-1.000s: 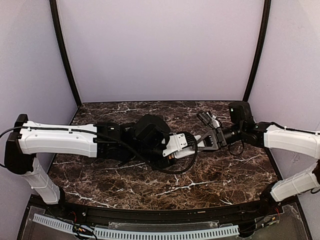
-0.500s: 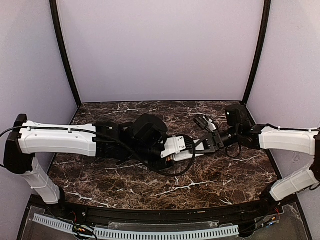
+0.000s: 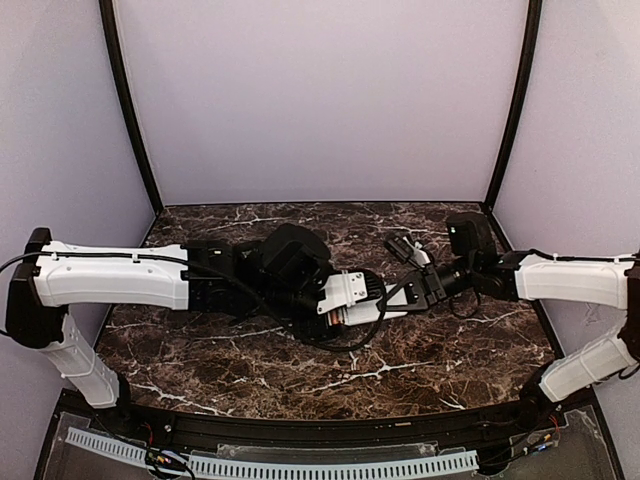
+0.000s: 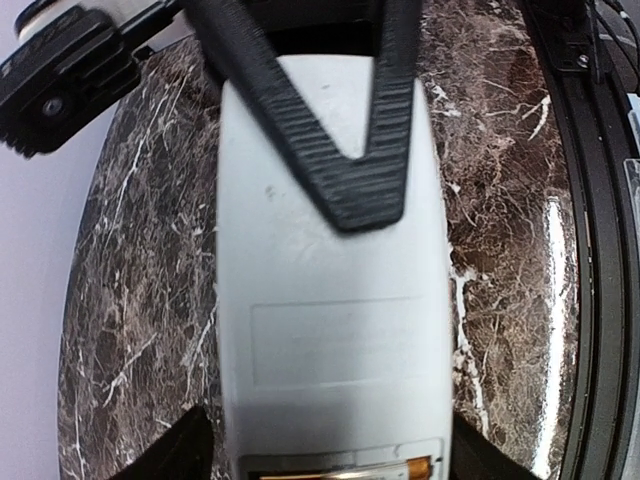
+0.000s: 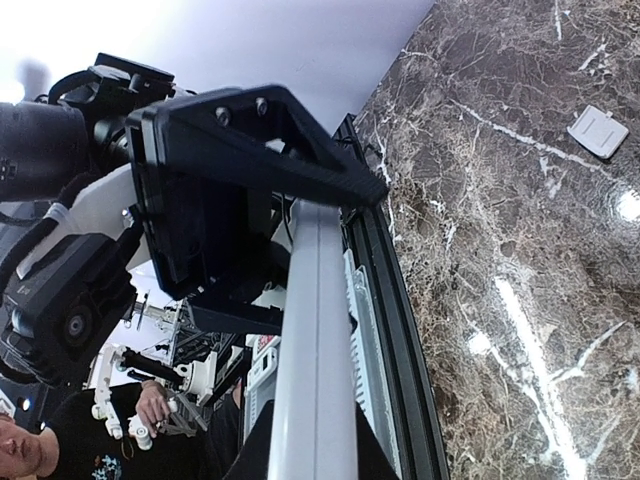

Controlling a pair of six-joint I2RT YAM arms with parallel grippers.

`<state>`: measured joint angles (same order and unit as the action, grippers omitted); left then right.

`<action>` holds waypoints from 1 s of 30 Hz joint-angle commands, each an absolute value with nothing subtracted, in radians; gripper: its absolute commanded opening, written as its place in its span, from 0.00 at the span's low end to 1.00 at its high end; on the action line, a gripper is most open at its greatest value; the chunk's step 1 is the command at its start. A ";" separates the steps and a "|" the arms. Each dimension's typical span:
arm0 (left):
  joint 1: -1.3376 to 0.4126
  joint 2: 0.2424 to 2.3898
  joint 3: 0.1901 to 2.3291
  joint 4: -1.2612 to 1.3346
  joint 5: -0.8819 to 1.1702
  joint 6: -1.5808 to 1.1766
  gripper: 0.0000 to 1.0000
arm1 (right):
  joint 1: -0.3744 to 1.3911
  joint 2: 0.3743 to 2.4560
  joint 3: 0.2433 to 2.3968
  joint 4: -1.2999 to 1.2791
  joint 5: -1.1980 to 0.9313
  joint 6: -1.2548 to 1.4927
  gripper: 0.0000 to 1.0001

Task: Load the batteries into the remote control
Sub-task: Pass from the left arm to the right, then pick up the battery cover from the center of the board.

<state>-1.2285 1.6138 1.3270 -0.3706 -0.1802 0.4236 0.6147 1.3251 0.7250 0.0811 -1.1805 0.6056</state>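
Here we are at mid-table, both arms meeting over the dark brown marble tabletop (image 3: 250, 360) with its white veining. The slim light-grey rectangular remote control (image 4: 330, 330) hangs between them, held up off the stone with its plain back facing the left wrist camera. The right gripper (image 3: 408, 296) comes in from the right side and is clamped on it. One ribbed black V-shaped finger (image 4: 350, 180) lies flat on the remote's back, and the right wrist view shows the handset edge-on, running between that finger and the one beneath, so the jaws stand narrow, pinching the thin body. The left gripper (image 4: 328, 418) sits at the other end, its two dark fingers standing wide, one at each long edge of the remote. Whether they press on those edges or merely flank them, I cannot tell. At that end the open battery compartment (image 4: 340, 470) just peeks into the bottom of the left wrist view. Inside it there is one small cylindrical battery (image 4: 418, 468), orange with a gold tip, lying crosswise in the slot. On the marble, well apart from the grippers, lies a small flat white rectangular piece (image 5: 598, 131) with rounded corners.
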 commanded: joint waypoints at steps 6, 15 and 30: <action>-1.067 1.397 1.165 -0.376 -0.013 0.318 0.87 | 0.471 1.251 0.658 0.118 -1.186 0.613 0.00; -0.958 1.543 1.186 -0.574 0.072 0.321 0.71 | 0.359 1.194 0.595 0.121 -1.170 0.591 0.00; -0.913 1.870 1.338 -0.617 -0.084 0.463 0.39 | 0.341 1.211 0.539 0.124 -1.156 0.572 0.00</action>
